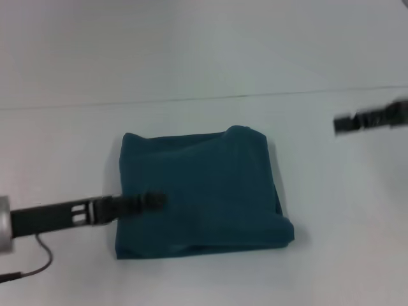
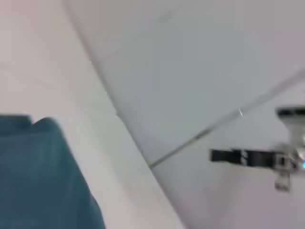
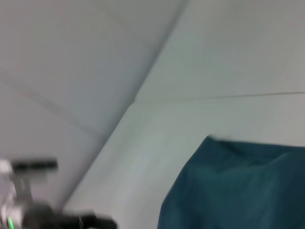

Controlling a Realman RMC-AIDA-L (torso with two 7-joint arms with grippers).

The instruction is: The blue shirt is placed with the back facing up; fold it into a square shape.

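On white table (image 1: 331, 223), folded blue shirt (image 1: 204, 191), left gripper (image 1: 153, 200) over it, right gripper (image 1: 373, 118) apart

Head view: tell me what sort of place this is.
Probably a lab or test bench: a plain white tabletop holding only a folded dark teal-blue fabric shirt, with the left end effector over its left side and the right end effector off to the right.
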